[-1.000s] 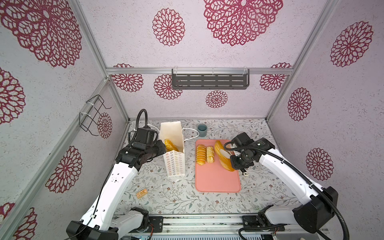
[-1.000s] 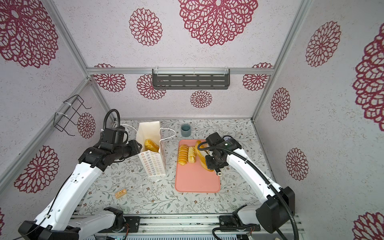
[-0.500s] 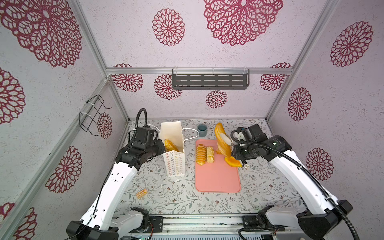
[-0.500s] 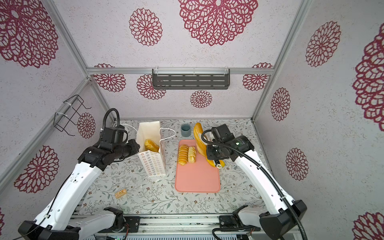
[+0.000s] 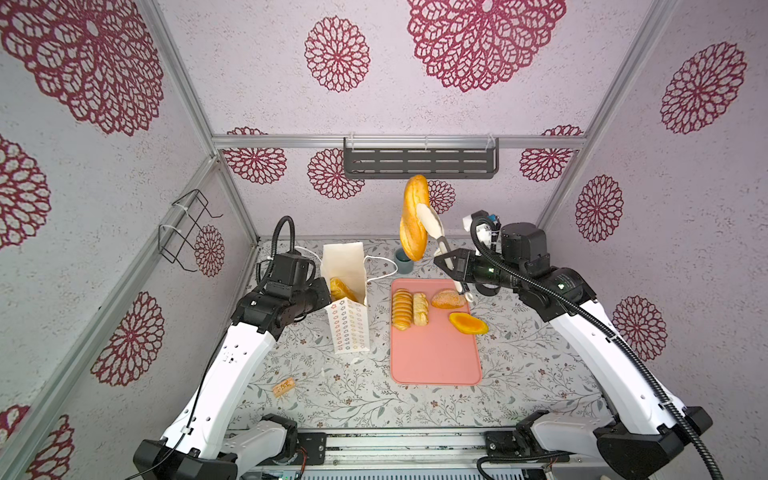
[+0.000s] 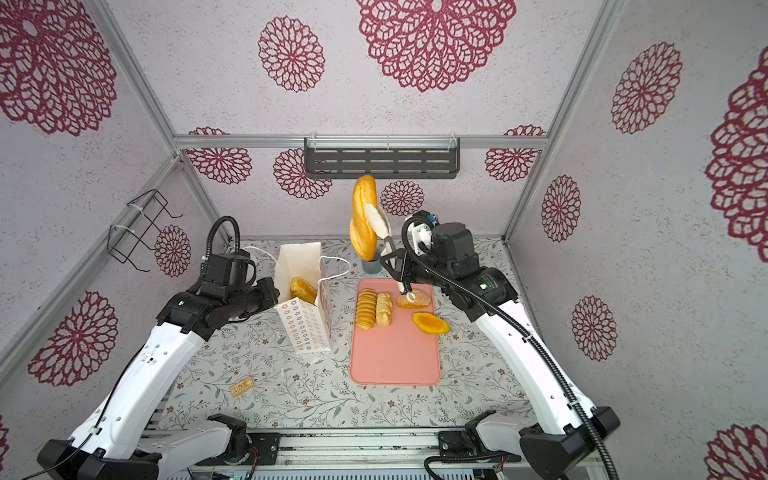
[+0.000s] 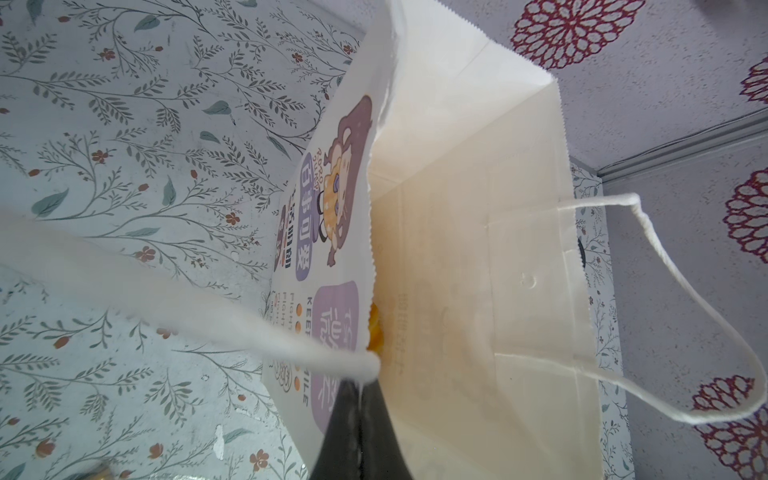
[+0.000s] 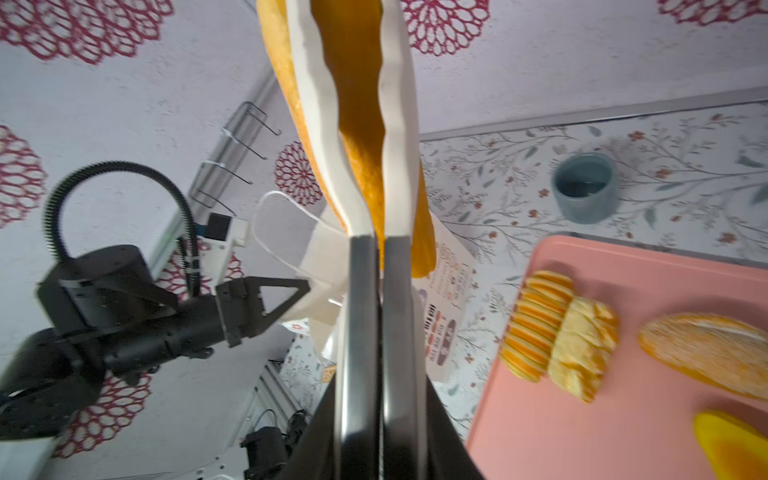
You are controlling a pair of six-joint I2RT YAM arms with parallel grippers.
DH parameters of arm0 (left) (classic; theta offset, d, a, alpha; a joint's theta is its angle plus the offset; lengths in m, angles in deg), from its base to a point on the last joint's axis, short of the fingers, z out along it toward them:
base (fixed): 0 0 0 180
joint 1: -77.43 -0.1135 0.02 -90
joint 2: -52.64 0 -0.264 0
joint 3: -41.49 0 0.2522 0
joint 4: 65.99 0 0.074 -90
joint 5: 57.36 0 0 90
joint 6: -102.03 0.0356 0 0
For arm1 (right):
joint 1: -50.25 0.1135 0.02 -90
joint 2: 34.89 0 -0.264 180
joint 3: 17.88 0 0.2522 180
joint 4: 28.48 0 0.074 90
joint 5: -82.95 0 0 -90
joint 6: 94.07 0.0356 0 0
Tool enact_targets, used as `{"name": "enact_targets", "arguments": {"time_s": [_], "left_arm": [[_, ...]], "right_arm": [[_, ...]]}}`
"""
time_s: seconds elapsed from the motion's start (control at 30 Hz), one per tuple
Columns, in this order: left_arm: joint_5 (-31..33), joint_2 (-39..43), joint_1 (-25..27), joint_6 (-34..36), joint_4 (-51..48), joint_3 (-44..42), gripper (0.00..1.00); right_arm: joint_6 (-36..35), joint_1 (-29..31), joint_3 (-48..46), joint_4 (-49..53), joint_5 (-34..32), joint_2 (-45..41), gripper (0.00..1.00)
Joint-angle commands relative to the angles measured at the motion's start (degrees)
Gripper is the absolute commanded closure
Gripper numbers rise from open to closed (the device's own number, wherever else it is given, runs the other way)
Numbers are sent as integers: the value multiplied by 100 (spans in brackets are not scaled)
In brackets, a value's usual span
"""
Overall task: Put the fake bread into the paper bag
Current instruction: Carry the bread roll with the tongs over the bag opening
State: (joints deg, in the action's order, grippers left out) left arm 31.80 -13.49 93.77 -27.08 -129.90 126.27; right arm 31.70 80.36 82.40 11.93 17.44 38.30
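R gripper [image 5: 455, 266] is clamping shut on tongs [image 5: 432, 222]; tongs are pinching the long roll [image 5: 411, 239], hanging upright in the air; L gripper [image 7: 359, 419] is pinching the paper bag [image 5: 347, 266] rim, closed on it; one loaf [image 5: 341, 288] is lying inside the bag; four other breads [image 5: 402, 309] are sitting on pink tray [image 5: 436, 357].

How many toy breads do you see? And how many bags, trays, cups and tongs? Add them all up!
Paper bag: 1
Pink tray: 1
Blue-grey cup: 1
Tongs: 1
Toy breads: 6 (long roll in the tongs, loaf in the bag, and on the tray a ridged loaf, pale loaf, seeded bun, orange oval)
Total: 10
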Motion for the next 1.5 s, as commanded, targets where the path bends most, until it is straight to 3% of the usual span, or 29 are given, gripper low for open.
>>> {"name": "enact_targets", "arguments": {"time_s": [0.0,0.17,0.47,1.3,1.47], "left_arm": [[-41,-23,-47,-35,68,140,100],[-41,-24,-44,-28,53,144,100],[-30,-1,-43,-52,67,125,100],[23,17,-51,-20,57,97,100],[18,44,-46,-34,53,78,100]], "right_arm": [[616,183,40,-1789,609,50,100],[638,672,160,-2088,366,381,100],[274,1371,475,-1683,-247,1013,100],[-324,2005,307,-511,-1099,1141,100],[-329,2025,260,-470,-1122,1097,94]]}}
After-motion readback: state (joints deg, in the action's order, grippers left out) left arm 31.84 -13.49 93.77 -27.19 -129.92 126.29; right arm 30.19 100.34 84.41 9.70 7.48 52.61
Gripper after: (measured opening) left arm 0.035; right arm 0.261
